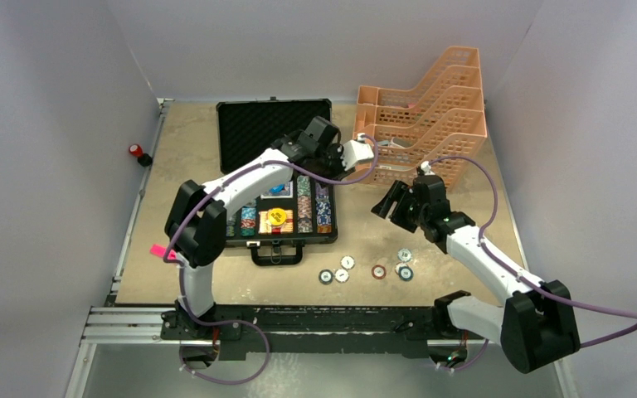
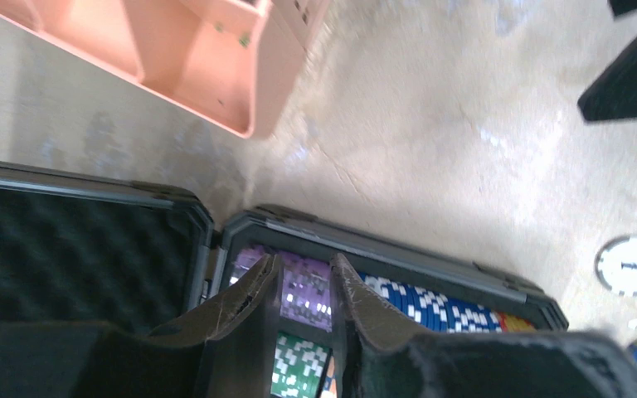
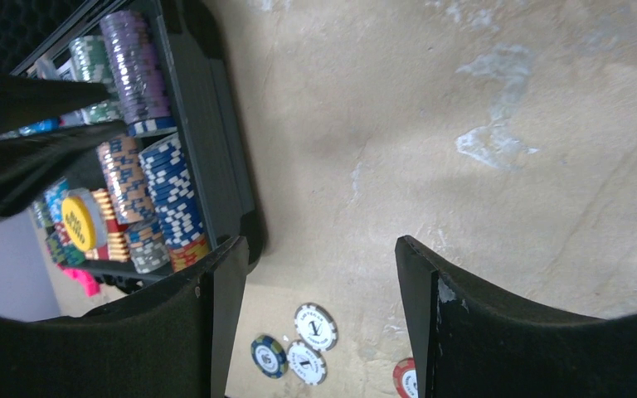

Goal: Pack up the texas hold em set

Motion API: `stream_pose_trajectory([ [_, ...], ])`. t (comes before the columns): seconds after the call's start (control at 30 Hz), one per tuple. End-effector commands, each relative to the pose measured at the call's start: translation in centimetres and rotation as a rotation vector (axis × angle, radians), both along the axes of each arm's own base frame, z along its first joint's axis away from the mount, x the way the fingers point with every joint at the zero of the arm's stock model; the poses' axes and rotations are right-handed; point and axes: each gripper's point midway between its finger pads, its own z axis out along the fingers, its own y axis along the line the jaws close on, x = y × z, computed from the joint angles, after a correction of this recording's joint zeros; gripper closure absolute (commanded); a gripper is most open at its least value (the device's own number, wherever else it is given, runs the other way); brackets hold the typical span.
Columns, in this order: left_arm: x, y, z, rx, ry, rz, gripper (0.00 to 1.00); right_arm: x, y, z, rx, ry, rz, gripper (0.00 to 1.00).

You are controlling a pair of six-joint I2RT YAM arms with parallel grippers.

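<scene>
Black foam-lined briefcase lies open on the tan counter, long axis running left to right, lid flat toward the far side, handle pointing at the arms. Multicoloured poker chips fill its tray in near-to-far rows, with a round yellow dealer button on top, its print unreadable. Loose chips sit right of the handle; a white one shows "1". Left gripper hovers over the tray's far right corner, slightly apart, nothing between. Right gripper hangs wide apart, empty, over bare counter beside the case.
</scene>
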Motion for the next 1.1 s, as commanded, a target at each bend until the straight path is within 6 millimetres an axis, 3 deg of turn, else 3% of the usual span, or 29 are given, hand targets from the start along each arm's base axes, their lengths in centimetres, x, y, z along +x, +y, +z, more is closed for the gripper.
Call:
stream_pose_trajectory([
  [0.0,0.8,-2.0,6.2,-0.200,-0.066,0.042,0.71,0.4,-0.8,0.1,-0.065,0.003,0.000,0.30],
  [0.13,-0.4,-1.3,9.6,-0.373,-0.087,0.162,0.68,0.0,-0.9,0.0,-0.090,0.003,0.028,0.28],
  [0.23,-1.1,0.7,12.3,-0.527,-0.115,0.334,0.64,0.0,-0.7,0.2,-0.118,-0.001,0.046,0.26],
  [0.3,-1.6,3.2,13.6,-0.593,-0.162,0.452,0.63,-0.4,0.0,0.2,-0.132,0.001,0.064,0.24],
  [0.5,-2.7,11.0,16.5,-0.662,-0.327,0.755,0.58,-3.5,5.1,-0.2,-0.196,0.033,0.178,0.22],
  [0.67,-3.9,15.7,19.6,-0.763,-0.398,0.950,0.41,-7.1,8.5,-1.4,-0.319,0.065,0.304,0.21],
  [0.87,-5.0,17.8,21.7,-0.845,-0.440,1.011,0.29,-10.8,12.3,-2.9,-0.454,0.097,0.466,0.20],
  [0.97,-5.3,18.2,21.4,-0.830,-0.449,1.012,0.24,-12.3,13.8,-4.4,-0.519,0.110,0.565,0.22],
  [1.07,-5.5,18.9,21.0,-0.830,-0.461,1.033,0.22,-12.8,15.7,-4.5,-0.556,0.103,0.618,0.30],
])
